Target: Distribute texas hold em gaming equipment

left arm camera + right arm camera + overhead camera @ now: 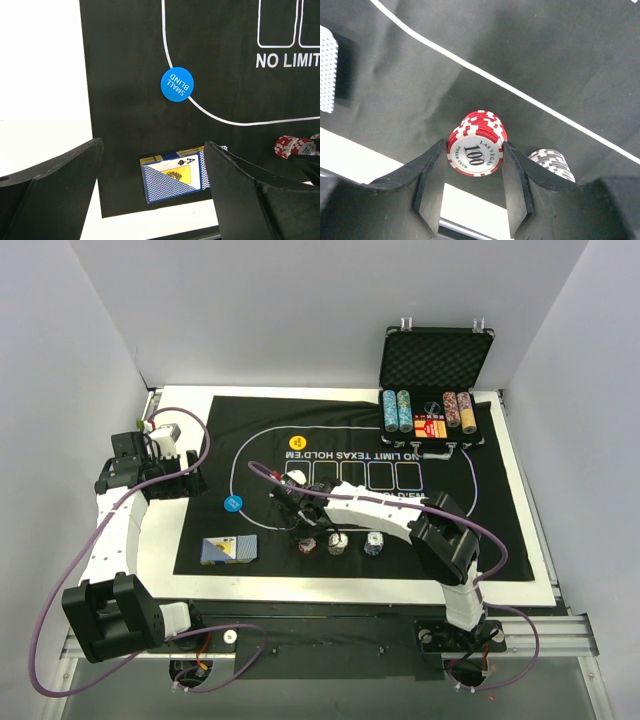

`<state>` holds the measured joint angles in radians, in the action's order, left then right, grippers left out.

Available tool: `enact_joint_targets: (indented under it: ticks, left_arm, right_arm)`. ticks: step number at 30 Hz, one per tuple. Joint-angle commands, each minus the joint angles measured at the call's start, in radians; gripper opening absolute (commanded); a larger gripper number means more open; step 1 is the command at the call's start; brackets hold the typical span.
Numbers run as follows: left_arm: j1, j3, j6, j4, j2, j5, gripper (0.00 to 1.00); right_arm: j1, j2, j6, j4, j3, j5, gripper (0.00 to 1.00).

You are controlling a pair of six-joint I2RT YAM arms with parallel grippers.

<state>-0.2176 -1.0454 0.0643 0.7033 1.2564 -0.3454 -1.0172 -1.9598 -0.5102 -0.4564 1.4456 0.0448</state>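
Red chips [476, 131] with white edge stripes and a white top face marked 100 stand in a short stack by the near edge of the black mat [420, 75], just left of a grey stack [551, 161]. The right gripper [474, 151] pinches them between both fingers. The left gripper [152, 147] gapes wide and empty at the far left.

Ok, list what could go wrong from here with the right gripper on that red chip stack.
1. The red chip stack looks staggered between the fingers of the right gripper. The lower chips sit offset from the top one, so a lift may take only the upper chips and spill the rest.
2. The grey chip stack stands close beside the outer finger. A sideways move could knock it over.
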Motion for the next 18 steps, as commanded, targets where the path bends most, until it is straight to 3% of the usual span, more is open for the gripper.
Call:
enact_joint_targets:
  ticks: [1, 5, 12, 18]
  left_arm:
    - [-0.005, -0.03, 0.002, -0.024, -0.023, -0.003, 0.93]
    - [-0.02, -0.044, -0.02, -0.019, -0.012, -0.018, 0.93]
    - [-0.042, -0.062, -0.05, -0.028, 0.021, -0.023, 0.93]
    - [-0.048, -0.068, -0.046, -0.024, 0.018, -0.032, 0.93]
  right_arm:
    - [0.005, 0.042, 0.028, -0.064, 0.093, 0.021, 0.21]
    - [0.025, -0.023, 0.055, -0.099, 0.223, 0.018, 0.21]
    - [0.042, -0.295, 0.053, -0.103, 0.577, -0.036, 0.22]
    - [0.049, -0.45, 0.027, -0.093, 0.726, -0.089, 0.23]
